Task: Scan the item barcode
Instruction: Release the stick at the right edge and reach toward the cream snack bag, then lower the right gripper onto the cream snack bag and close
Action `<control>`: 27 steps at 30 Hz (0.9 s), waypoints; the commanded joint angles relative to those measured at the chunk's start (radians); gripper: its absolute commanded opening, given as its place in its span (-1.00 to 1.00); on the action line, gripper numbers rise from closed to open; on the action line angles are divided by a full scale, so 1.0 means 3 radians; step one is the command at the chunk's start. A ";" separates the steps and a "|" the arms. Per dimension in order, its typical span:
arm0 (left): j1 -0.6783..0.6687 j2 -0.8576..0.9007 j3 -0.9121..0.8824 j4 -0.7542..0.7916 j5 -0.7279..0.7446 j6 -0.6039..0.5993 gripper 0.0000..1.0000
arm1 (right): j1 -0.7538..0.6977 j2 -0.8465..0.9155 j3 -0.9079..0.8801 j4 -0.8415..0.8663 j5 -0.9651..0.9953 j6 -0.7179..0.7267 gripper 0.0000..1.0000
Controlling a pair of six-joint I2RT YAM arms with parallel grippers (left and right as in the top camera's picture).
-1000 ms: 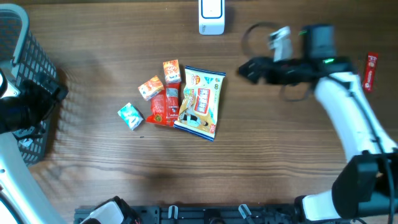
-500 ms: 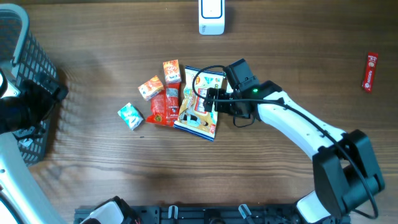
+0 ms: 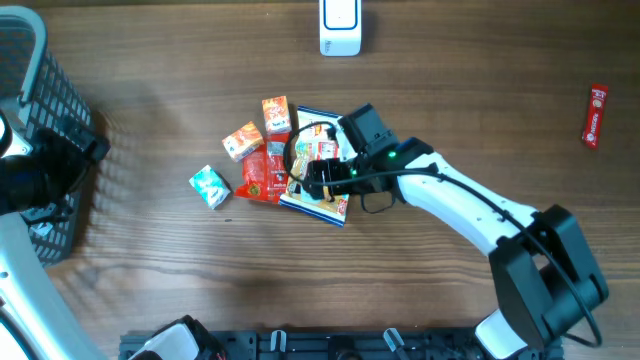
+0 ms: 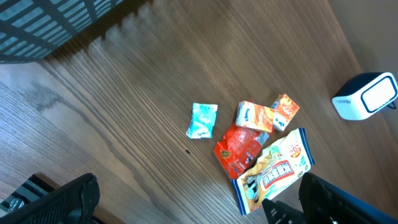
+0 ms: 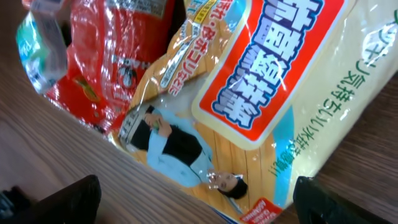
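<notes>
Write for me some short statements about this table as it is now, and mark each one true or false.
The right gripper is open above the large snack bag. True.
The white scanner lies inside the basket. False: it stands on the table, apart from the basket.
The teal packet lies apart from the red pouch. True.
The left gripper holds the teal packet. False: it is open and empty.
The red stick lies on the snack bag. False: it lies alone, far from it.
</notes>
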 commanded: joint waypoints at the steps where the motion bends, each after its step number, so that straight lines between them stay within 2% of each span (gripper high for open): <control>1: 0.0015 -0.0001 0.0003 0.0008 -0.0009 0.0019 1.00 | 0.0177 -0.0207 0.0224 -0.0135 0.0413 -0.0473 0.99; 7: 0.0015 -0.0001 0.0003 0.0008 -0.0009 0.0018 1.00 | 0.0828 -0.0085 0.0237 -0.0123 0.1775 -0.1010 0.99; 11: 0.0015 -0.0001 0.0003 0.0008 -0.0008 0.0019 1.00 | 0.1176 0.0074 0.0237 0.0027 0.2375 -0.1101 0.99; 19: 0.0015 -0.0001 0.0003 0.0008 -0.0009 0.0018 1.00 | 0.1320 0.0631 0.0237 0.0280 0.2756 -0.1144 0.99; 27: 0.0015 -0.0001 0.0003 0.0008 -0.0009 0.0018 1.00 | 0.1361 0.0666 0.0237 0.0371 0.2935 -0.1315 0.99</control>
